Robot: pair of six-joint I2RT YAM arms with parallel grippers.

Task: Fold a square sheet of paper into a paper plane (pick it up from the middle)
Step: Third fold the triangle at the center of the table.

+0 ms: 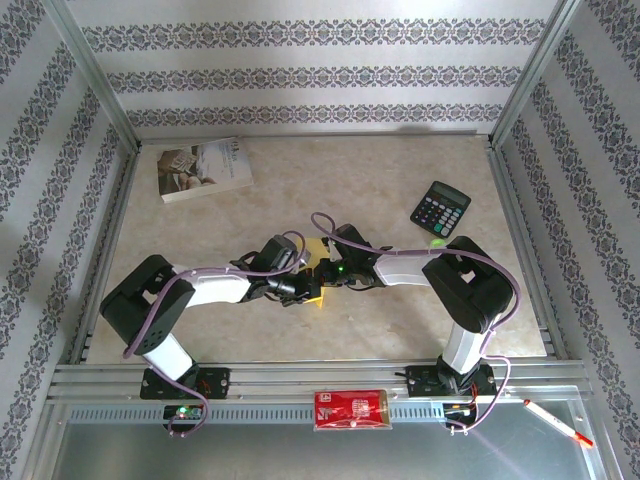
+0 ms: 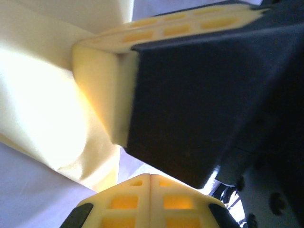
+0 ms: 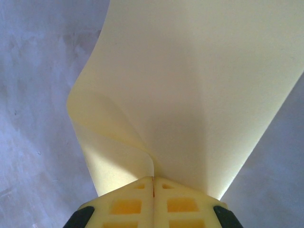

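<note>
Your two claws meet at the centre of the top view, low over the table (image 1: 400,170), and the paper (image 1: 317,252) shows there as a small yellow patch between them. Right claw (image 3: 153,179): the fingers are pressed together at the bottom of its wrist view, pinching the paper at its lower edge. From that pinch the sheet rises and fans out across the upper frame. Its left part is curled over in a soft bend, so the sheet is not flat. Left claw (image 2: 150,176): the fingers are pressed together at the bottom centre of its wrist view. The paper fills the left of that frame and ends just beside the fingertips, and it cannot be told whether any of it is caught between them. In the same view one of the right claw's fingers (image 2: 95,85) and the dark body behind it cross the upper right, close against the paper. Away from the work, a book (image 1: 205,168) lies at the upper left and a calculator (image 1: 441,208) at the upper right, both well apart from the paper. A red packet (image 1: 350,408) sits on the rail at the bottom centre, between the arm bases. A pen (image 1: 552,419) lies at the lower right.
</note>
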